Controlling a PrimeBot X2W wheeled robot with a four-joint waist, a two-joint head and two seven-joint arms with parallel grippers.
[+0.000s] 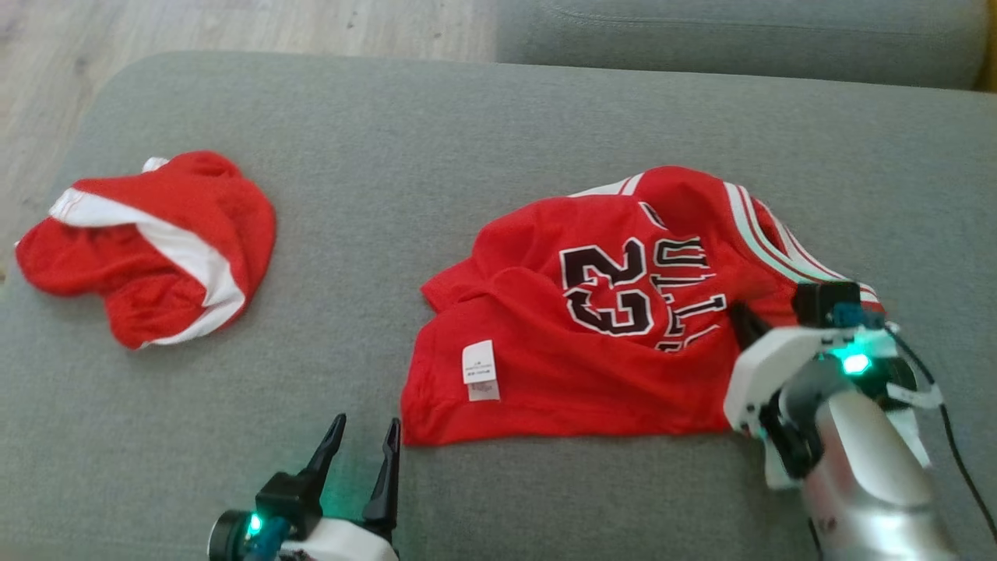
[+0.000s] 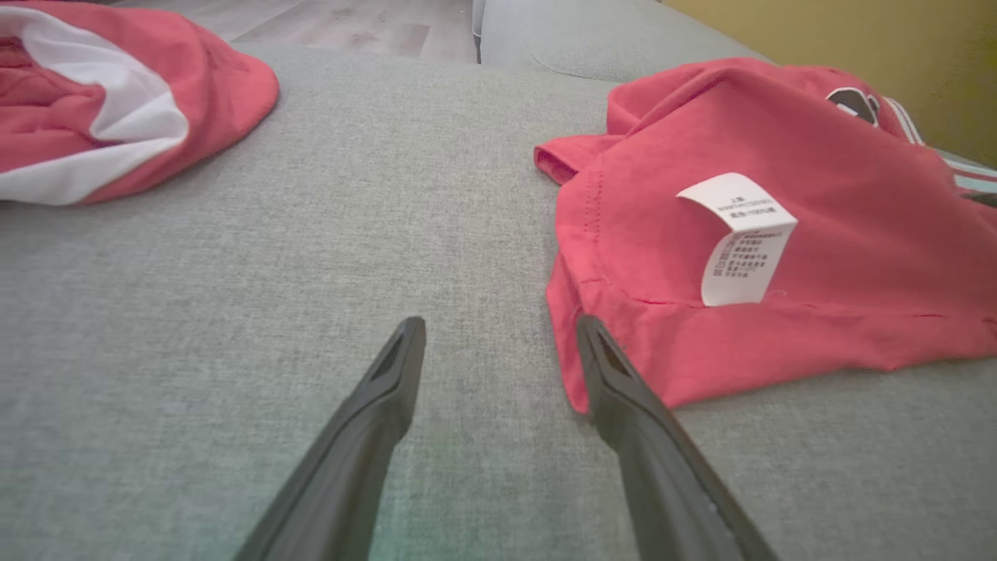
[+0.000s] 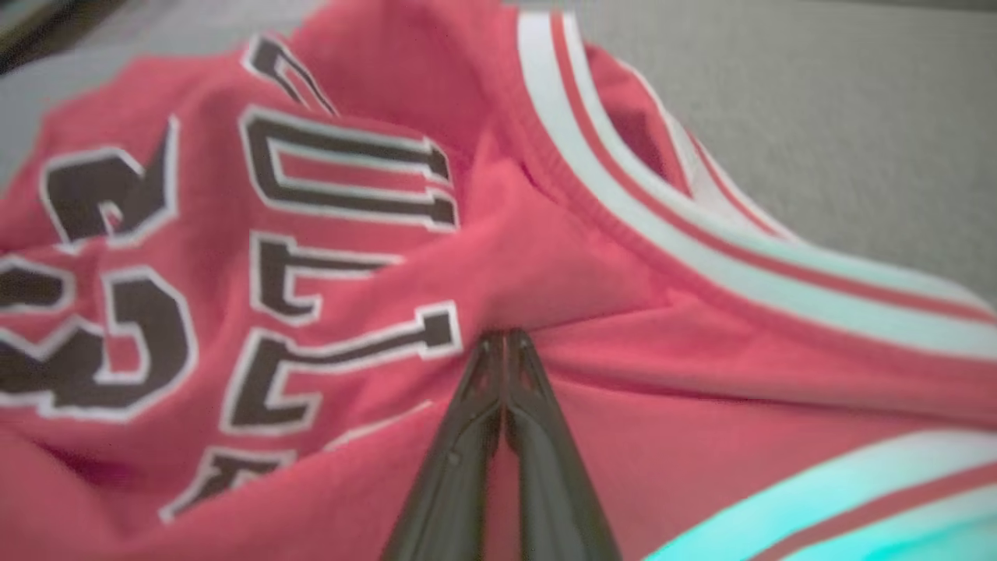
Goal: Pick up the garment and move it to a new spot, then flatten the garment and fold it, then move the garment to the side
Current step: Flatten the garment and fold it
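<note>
The red jersey lies crumpled toward the right edge of the grey cushion. The right gripper is pressed together, apparently pinching its fabric. The left gripper hangs spread apart near the front edge.

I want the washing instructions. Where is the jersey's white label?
In the head view the white label sits low on the left of the jersey, near the left gripper.

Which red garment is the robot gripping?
The numbered jersey, pinched by the right gripper; the white-panelled red garment lies apart, untouched.
</note>
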